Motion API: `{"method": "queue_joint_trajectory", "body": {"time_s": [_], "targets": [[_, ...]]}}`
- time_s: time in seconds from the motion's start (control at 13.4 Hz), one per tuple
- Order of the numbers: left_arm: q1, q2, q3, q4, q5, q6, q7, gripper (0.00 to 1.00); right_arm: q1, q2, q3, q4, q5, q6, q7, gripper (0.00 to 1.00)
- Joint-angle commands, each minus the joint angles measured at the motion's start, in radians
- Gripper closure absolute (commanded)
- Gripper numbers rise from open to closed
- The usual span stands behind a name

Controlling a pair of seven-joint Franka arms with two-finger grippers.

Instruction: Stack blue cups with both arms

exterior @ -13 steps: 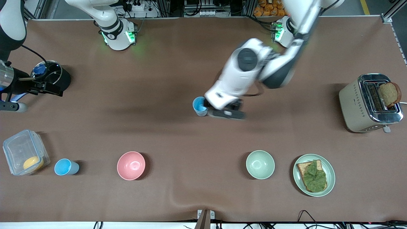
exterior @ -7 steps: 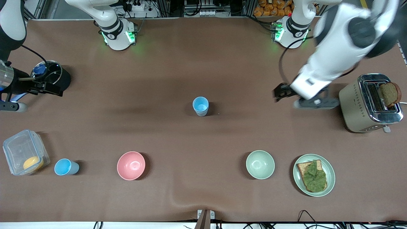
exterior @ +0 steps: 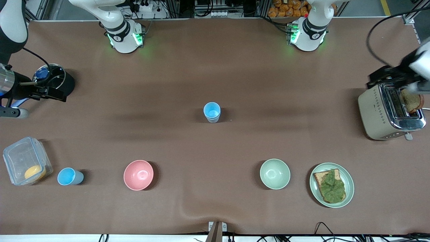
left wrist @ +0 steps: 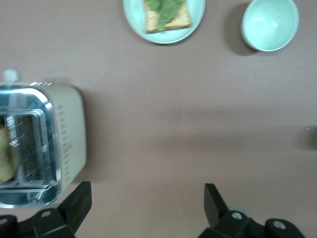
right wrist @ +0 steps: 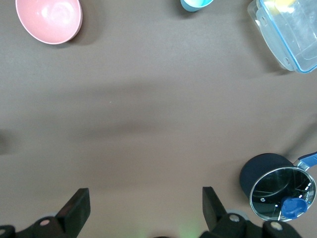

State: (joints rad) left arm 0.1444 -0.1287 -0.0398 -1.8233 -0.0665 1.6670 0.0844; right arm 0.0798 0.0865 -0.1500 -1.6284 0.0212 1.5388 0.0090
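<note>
One blue cup (exterior: 212,112) stands upright alone at the middle of the table. A second blue cup (exterior: 69,176) stands nearer the front camera toward the right arm's end, between a clear container and the pink bowl; its edge shows in the right wrist view (right wrist: 196,4). My left gripper (exterior: 389,79) is open and empty, over the toaster's edge at the left arm's end; its fingers (left wrist: 75,204) spread wide. My right gripper (exterior: 47,91) is open and empty beside the black pot, with its fingers (right wrist: 213,204) apart. The right arm waits.
A toaster (exterior: 389,109) with a bread slice stands at the left arm's end. A green plate with a sandwich (exterior: 331,185), a pale green bowl (exterior: 274,173) and a pink bowl (exterior: 138,174) line the near side. A clear container (exterior: 25,161) and a black pot (exterior: 62,80) are at the right arm's end.
My left gripper let go of the middle blue cup and swung away to the toaster at the left arm's end. The cup stayed upright. The right arm has not moved.
</note>
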Motion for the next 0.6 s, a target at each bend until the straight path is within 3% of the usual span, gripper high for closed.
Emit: {"method": "queue_joint_trajectory", "body": {"time_s": [0.0, 0.22, 0.52], "targets": [[-0.008, 0.007, 0.002, 0.117, 0.031, -0.119, -0.005, 0.0, 0.0, -0.016, 0.003, -0.008, -0.015, -0.006, -0.004, 0.0], [-0.006, 0.02, -0.038, 0.153, 0.03, -0.127, -0.069, 0.0, 0.002, -0.016, 0.003, -0.008, -0.015, -0.008, -0.004, 0.0], [0.001, 0.026, -0.038, 0.167, 0.02, -0.133, -0.109, 0.0, 0.0, -0.016, 0.003, -0.007, -0.015, -0.013, -0.004, 0.0]]}}
